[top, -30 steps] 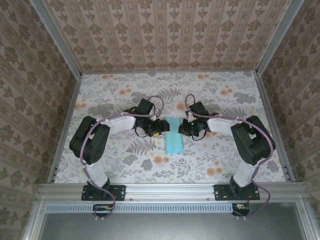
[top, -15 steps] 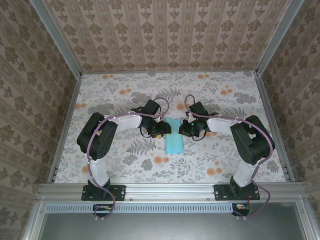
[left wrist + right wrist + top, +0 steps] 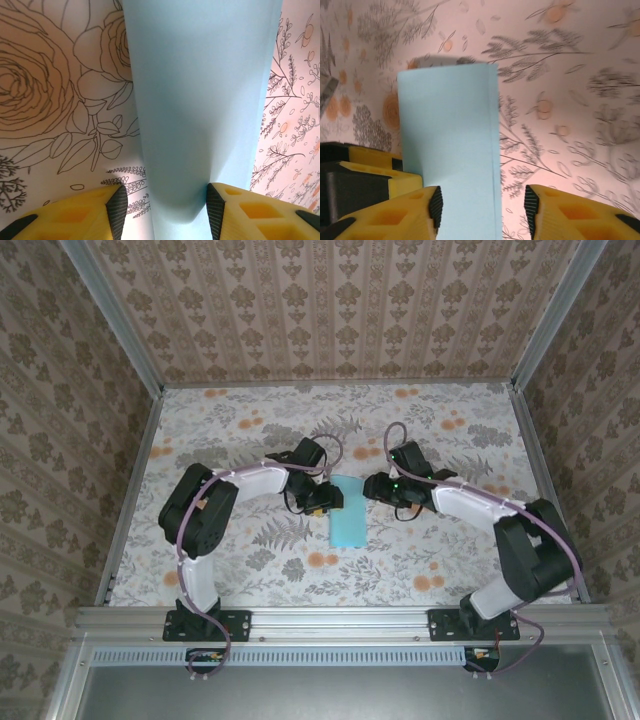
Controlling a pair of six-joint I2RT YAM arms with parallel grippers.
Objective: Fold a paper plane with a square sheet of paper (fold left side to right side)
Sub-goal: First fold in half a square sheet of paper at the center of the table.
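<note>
The flower-patterned counter [image 3: 250, 430] spans the middle of the overhead frame. The left arm [image 3: 195, 515] and right arm [image 3: 480, 508] bend inward from the lower corners and meet near centre frame. Between them lies the thin light blue sheet of paper [image 3: 347, 522], doubled into a narrow upright rectangle just below centre. The left gripper [image 3: 328, 498] sits at the sheet's upper left edge. Its yellow, black-padded fingers [image 3: 117, 210] stand apart, with the sheet's rounded fold between them and against the right-hand pad. The right gripper [image 3: 372, 488] is just off the sheet's upper right corner, its fingers [image 3: 535, 207] spread above the flat paper.
</note>
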